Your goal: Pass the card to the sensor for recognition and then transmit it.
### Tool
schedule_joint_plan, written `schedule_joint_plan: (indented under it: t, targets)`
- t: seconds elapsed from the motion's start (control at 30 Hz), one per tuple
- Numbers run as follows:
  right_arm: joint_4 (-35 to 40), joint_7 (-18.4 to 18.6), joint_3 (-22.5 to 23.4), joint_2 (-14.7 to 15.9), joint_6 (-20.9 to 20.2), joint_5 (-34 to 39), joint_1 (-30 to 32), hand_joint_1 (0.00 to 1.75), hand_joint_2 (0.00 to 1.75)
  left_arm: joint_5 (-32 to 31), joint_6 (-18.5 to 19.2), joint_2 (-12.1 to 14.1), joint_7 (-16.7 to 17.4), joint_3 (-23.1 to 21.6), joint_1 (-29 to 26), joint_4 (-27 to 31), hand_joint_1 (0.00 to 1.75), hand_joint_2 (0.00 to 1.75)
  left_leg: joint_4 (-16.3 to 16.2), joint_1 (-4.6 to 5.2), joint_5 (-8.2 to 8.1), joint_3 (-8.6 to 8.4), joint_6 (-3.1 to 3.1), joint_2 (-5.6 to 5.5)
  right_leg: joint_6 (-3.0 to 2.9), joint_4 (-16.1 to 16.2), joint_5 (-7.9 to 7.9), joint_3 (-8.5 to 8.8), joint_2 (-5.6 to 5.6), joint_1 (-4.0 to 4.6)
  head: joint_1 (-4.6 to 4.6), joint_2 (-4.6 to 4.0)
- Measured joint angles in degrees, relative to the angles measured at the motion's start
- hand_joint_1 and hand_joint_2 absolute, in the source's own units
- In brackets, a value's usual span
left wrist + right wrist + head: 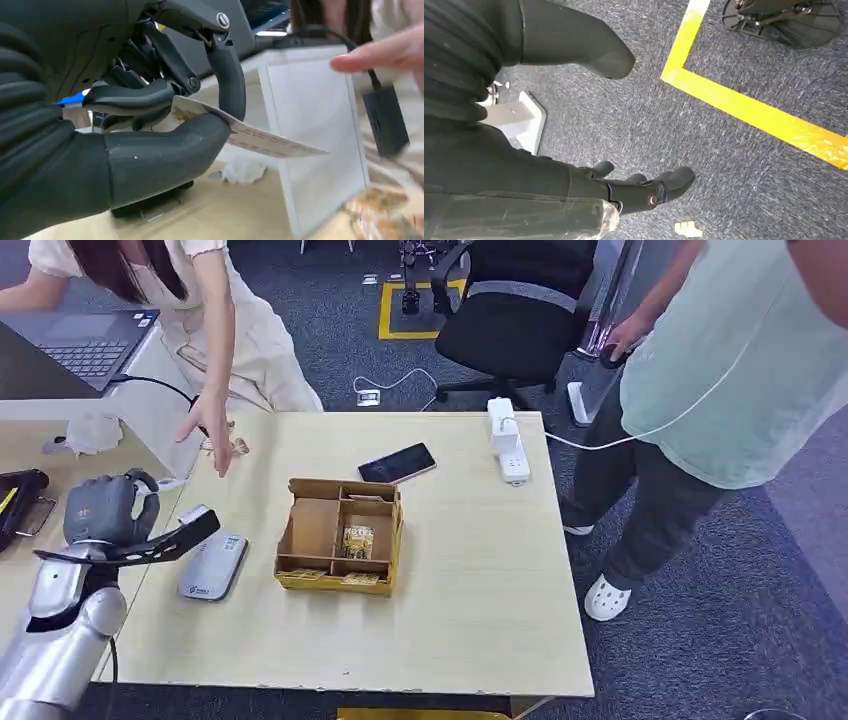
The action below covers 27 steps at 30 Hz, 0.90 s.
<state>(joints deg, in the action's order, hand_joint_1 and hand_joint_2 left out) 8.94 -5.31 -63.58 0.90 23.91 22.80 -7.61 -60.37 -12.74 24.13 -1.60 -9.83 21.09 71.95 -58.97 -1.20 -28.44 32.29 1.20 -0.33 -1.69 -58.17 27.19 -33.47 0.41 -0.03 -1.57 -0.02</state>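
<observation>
My left hand is raised over the table's left edge, just left of the grey card sensor lying flat on the wood. In the left wrist view this hand pinches a white printed card between thumb and a finger, and the card sticks out level past the fingertips. A yellow cardboard box with compartments holds more cards to the right of the sensor. My right hand hangs over the carpet with fingers apart and nothing in it.
A person at the far left reaches a hand down to the table near my left hand. A phone and a white power strip lie behind the box. A second person stands at the right. A laptop sits far left.
</observation>
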Motion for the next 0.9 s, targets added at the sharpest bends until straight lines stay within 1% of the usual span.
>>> schedule_joint_plan:
  t: [0.13, 0.37, 0.47, 0.83, 0.9]
  targets:
    - [0.0, 0.0, 0.0, 0.0, 0.1, 0.1, 0.0, 0.0, 1.75, -0.1, 0.2, 0.4, 0.1, 0.0, 3.1, -0.4, 1.62, 1.75, 0.0, 0.0, -0.01, 0.01, 0.0, 0.0, 0.01, 0.0, 0.01, -0.01, 0.03, 0.0, 0.02, 0.02]
    - [0.0, -0.1, 0.0, 0.0, 0.1, 0.1, 0.0, 0.0, 1.75, -0.1, 0.2, 0.4, 0.1, 0.0, 4.5, -0.7, 1.61, 1.75, 0.0, 0.01, -0.03, 0.06, 0.01, 0.09, 0.02, 0.0, 0.03, -0.07, 0.13, -0.01, 0.02, 0.0]
    - [0.0, -0.1, 0.0, 0.0, 0.1, 0.1, 0.0, 0.0, 1.75, -0.1, 0.2, 0.4, 0.1, 0.0, 4.7, -0.7, 1.75, 1.75, 0.0, 0.01, -0.04, 0.06, 0.01, 0.16, 0.02, 0.0, 0.02, -0.1, 0.21, -0.01, 0.02, 0.0]
    - [0.0, -0.3, 0.0, 0.0, 0.2, 0.8, 0.0, 0.0, 1.75, 0.2, 0.1, -0.5, 0.2, -0.2, 6.5, -2.2, 1.75, 1.75, 0.0, 0.01, -0.05, 0.06, 0.01, 0.26, 0.02, 0.0, 0.02, -0.17, 0.31, -0.01, 0.0, 0.02]
    - [0.0, -0.3, 0.0, 0.0, 0.2, 0.9, 0.1, 0.0, 1.75, 0.2, 0.1, -0.6, 0.3, -0.2, 6.8, -2.5, 1.59, 1.75, 0.0, 0.01, -0.05, 0.07, 0.01, 0.26, 0.02, 0.0, 0.02, -0.18, 0.32, -0.01, 0.02, 0.0]
